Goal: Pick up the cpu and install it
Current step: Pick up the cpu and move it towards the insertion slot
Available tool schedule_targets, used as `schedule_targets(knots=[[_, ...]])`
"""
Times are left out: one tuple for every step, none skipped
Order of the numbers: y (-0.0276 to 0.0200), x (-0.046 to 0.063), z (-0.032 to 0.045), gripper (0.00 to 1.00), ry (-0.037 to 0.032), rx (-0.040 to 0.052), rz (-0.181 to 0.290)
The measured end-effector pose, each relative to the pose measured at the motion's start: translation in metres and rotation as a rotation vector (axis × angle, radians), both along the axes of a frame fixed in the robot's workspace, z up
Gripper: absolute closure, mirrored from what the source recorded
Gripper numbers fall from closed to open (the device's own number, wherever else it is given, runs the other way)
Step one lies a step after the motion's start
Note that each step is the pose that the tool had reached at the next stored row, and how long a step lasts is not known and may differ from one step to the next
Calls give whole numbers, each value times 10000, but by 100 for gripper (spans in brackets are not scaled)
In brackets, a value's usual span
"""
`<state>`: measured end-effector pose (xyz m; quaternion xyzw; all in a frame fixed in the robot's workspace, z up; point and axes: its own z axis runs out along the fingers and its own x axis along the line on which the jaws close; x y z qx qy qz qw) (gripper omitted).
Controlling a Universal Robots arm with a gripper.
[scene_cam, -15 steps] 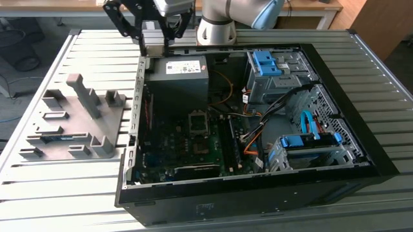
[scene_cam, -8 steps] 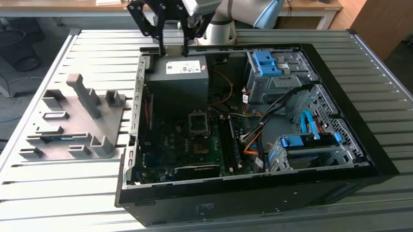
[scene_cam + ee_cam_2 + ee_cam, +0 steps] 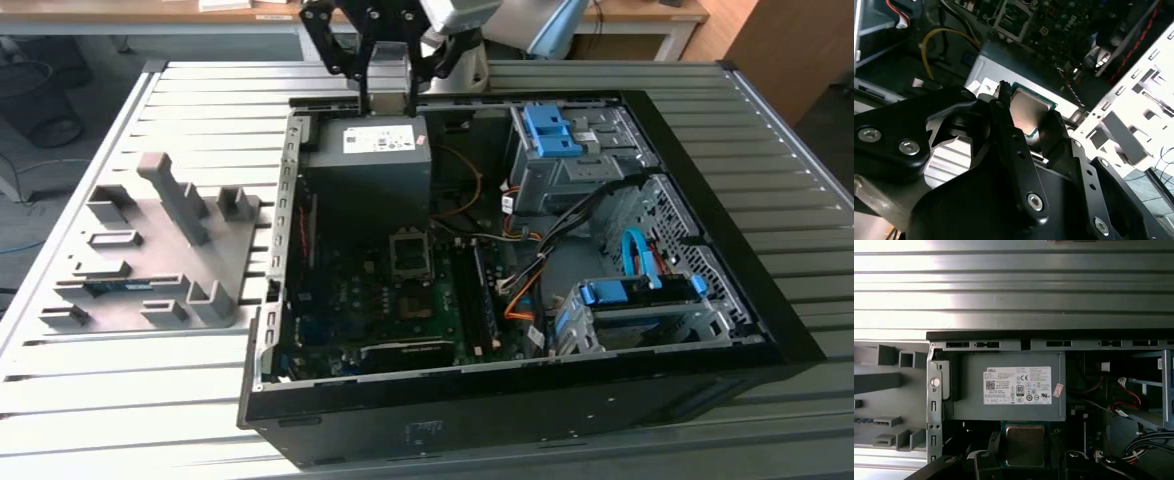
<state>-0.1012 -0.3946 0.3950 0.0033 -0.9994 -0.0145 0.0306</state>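
Cpu (image 3: pixel 1032 107): flat square chip with a dull metal top and green edge, pinched between the two black fingers of the gripper (image 3: pixel 1029 119). It is held in the air over the grey power supply (image 3: pixel 1009 385) at the far side of the open PC case (image 3: pixel 747 330). The motherboard socket (image 3: pixel 408 250) lies nearer, well apart. A grey parts fixture (image 3: pixel 147 250) stands on the slatted table (image 3: pixel 761 110), at the exterior view's left of the case.
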Motion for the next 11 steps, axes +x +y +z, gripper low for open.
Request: schedule_targets(knots=[[0,31,0,53,3,0,0],[0,61,0,53,6,-1,0],[0,91,0,53,8,0,-1],[0,123,0,53,11,0,0],[0,153,0,53,14,0,0],[0,184,0,53,17,-1,0],[0,216,0,53,19,0,0],[0,247,0,53,21,0,0],[0,277,0,53,24,0,0],[0,307,0,53,27,0,0],[0,339,0,53,29,0,0]])
